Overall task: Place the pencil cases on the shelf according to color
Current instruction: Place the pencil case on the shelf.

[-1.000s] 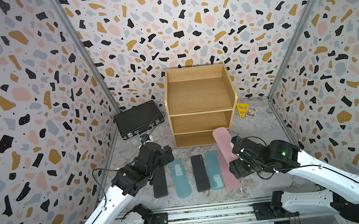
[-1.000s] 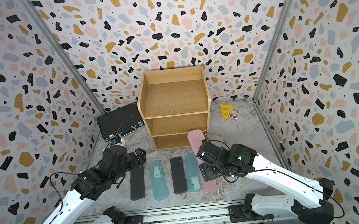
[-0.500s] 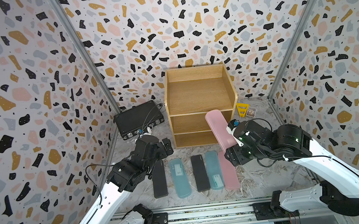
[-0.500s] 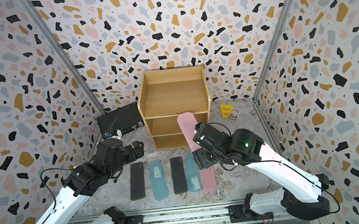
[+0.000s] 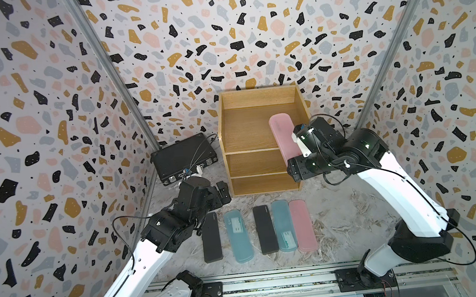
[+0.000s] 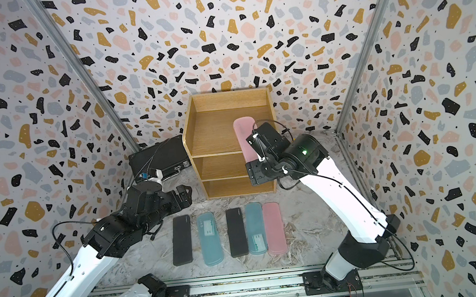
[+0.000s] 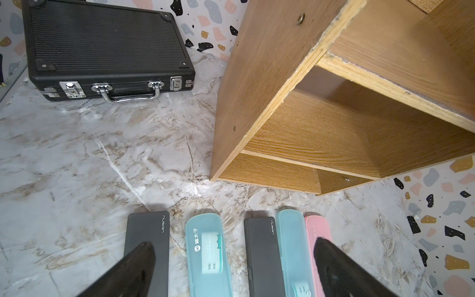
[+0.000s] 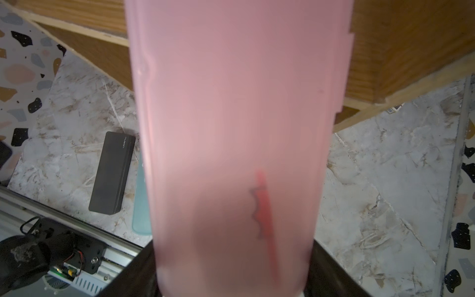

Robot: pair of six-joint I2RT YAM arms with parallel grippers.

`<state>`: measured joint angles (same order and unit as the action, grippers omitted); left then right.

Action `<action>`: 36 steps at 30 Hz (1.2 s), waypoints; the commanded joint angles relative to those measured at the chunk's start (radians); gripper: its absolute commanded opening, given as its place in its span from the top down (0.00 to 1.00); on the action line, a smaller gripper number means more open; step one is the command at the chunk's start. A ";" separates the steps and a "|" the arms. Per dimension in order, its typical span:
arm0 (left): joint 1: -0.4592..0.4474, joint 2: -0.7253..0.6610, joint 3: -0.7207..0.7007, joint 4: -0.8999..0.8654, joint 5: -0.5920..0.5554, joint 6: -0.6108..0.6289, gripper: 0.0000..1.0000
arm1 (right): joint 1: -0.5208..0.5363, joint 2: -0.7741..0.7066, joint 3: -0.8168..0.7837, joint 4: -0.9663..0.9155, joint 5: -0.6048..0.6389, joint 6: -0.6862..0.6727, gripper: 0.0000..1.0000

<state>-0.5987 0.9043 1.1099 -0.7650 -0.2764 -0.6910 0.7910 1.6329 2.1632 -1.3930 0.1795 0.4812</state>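
Pink and translucent, the held pencil case (image 8: pixel 231 115) runs lengthwise out from between the right gripper's (image 8: pixel 232 285) two dark fingers (image 8: pixel 334 272). They stand wide apart and press on its long edges near one end, so the case spans the whole gap between them. Through its cloudy wall a thin red streak shows near the gripped end, and small tabs stick out of one long edge. In both top views this case (image 5: pixel 282 137) slants above the front of the shelf (image 5: pixel 243 125). Its rounded far end is over the top tier, nearer the shelf's right wall, and its gripped end hangs out past the front edge.

On the marbled floor in front of the shelf five more cases lie side by side, long axes pointing at it: a black case (image 5: pixel 211 236), a teal case (image 5: pixel 238 235), a second black case (image 5: pixel 265 229), a second teal case (image 5: pixel 283 225) and a second pink case (image 5: pixel 303 225). The last three touch or nearly touch.

The left gripper (image 7: pixel 231 270) hovers by the shelf's lower left corner with fingers spread wide and nothing between them.
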 commanded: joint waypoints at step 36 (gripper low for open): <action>-0.003 0.053 0.021 0.046 0.032 0.083 0.00 | -0.176 0.274 0.346 0.080 -0.018 -0.011 0.11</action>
<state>-0.5987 0.9653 1.1130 -0.7536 -0.2447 -0.6312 0.6201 1.9106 2.4660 -1.3281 0.1593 0.4782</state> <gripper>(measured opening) 0.993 0.874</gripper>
